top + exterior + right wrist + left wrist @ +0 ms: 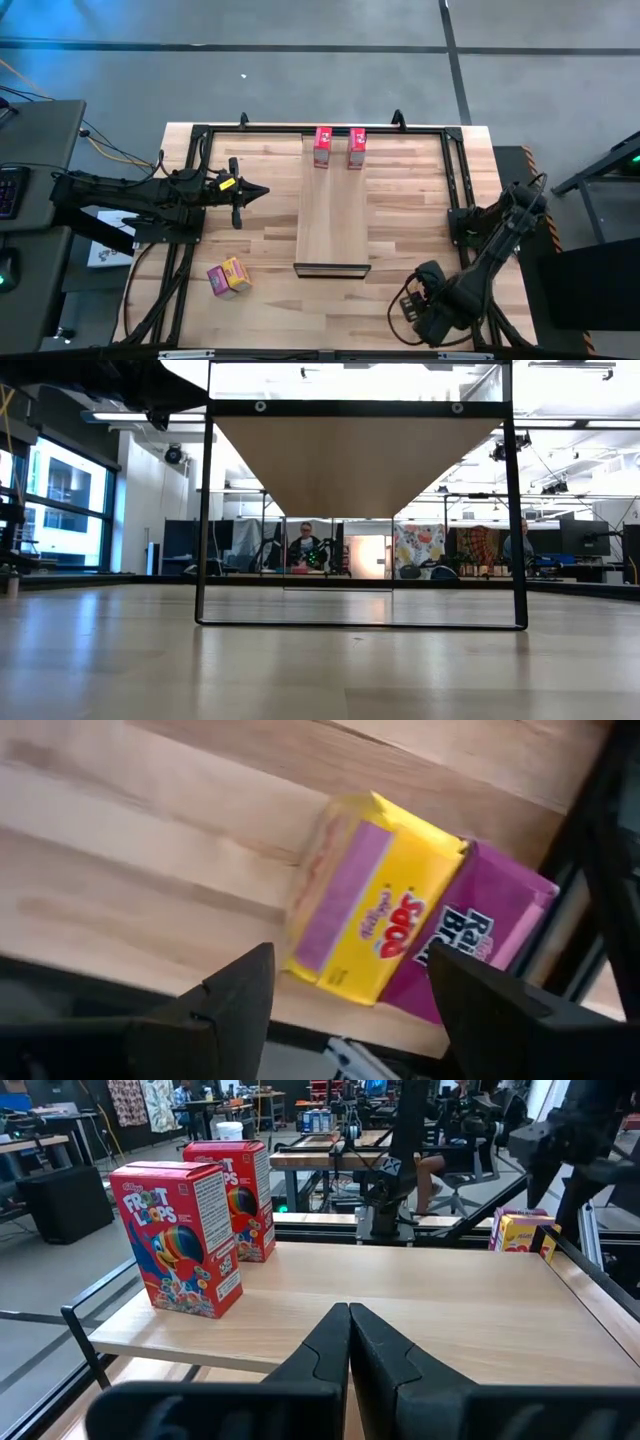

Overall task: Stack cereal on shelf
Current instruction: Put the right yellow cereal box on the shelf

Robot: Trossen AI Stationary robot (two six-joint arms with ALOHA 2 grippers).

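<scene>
Cereal labels: red boxes (183, 1235) "Froot Loops"; yellow box (370, 900) "Pops".

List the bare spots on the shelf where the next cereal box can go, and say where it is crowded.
The shelf is bare from the two red boxes at its far end down to the dark bar. Only the far end is crowded. The shut left gripper sits beside the plank's left edge; the open right gripper hovers over a yellow box.
</scene>
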